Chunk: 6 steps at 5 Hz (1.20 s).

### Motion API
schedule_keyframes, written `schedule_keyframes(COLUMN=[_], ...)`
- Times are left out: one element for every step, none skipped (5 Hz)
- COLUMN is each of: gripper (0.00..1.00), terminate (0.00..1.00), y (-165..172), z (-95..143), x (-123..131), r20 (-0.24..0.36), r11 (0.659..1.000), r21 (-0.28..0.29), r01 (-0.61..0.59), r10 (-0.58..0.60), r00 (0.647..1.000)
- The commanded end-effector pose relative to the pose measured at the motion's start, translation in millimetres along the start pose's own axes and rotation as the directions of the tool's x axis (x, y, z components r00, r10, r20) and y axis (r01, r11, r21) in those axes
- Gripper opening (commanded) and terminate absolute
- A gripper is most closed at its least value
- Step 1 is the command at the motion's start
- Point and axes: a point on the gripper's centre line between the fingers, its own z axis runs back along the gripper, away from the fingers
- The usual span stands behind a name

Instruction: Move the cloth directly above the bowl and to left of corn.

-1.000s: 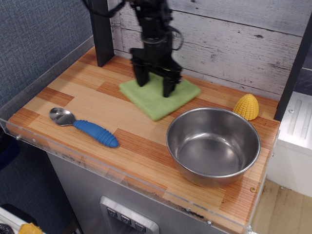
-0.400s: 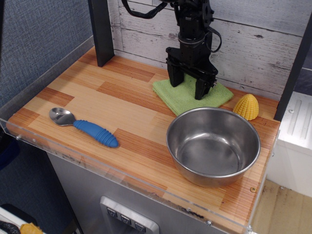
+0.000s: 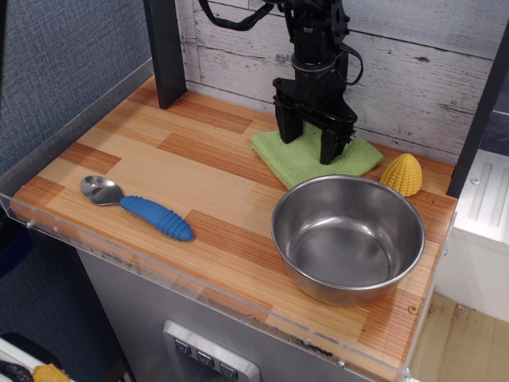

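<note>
The cloth (image 3: 314, 157) lies flat on the wooden table (image 3: 159, 171), at about twelve o'clock from the bowl (image 3: 348, 235) and at nine o'clock from the corn (image 3: 402, 174). Its near edge runs just beside the bowl's far rim, and its right corner stops a little short of the corn. That is where the task wants it, so the carrying looks done and the step in hand appears to be the release.

The gripper (image 3: 312, 142) stands upright over the middle of the cloth, its two dark fingers (image 3: 289, 127) spread apart with green showing between them. The jaws are open and grip nothing. Whether the tips rest on the fabric or hang just clear of it cannot be told from this view.

The next move calls for a straight lift, so that the fingertips do not snag the pile and drag the cloth out of place or over the bowl's rim. A sideways pull would be the risk here, since a light cloth slides easily on smooth wood.

The cloth is pale green, folded into a rough square, with a soft, slightly thick edge on its front left side. It sits turned, one corner pointing to nine o'clock. It is somewhat narrower than the bowl.

Well apart, at eight o'clock from the cloth, a spoon (image 3: 139, 207) with a blue handle lies near the table's front edge.
</note>
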Motion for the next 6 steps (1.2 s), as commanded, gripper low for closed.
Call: schedule_keyframes(gripper=[1.0, 1.0, 1.0, 1.0, 1.0, 1.0], terminate=[0.0, 0.0, 0.0, 0.0, 0.0, 0.0], y=[-14, -16, -18, -19, -22, -28], z=[44, 57, 68, 82, 103, 123], x=[3, 6, 8, 4, 1, -4], r20=[0.087, 0.114, 0.125, 0.135, 0.165, 0.201], r11=[0.999, 0.999, 0.999, 0.998, 0.998, 0.997], r21=[0.012, 0.027, 0.037, 0.049, 0.062, 0.071], r01=[0.036, 0.039, 0.041, 0.029, 0.012, 0.005], r10=[-0.037, -0.042, -0.045, -0.036, -0.022, -0.019], r00=[0.996, 0.993, 0.991, 0.99, 0.986, 0.979])
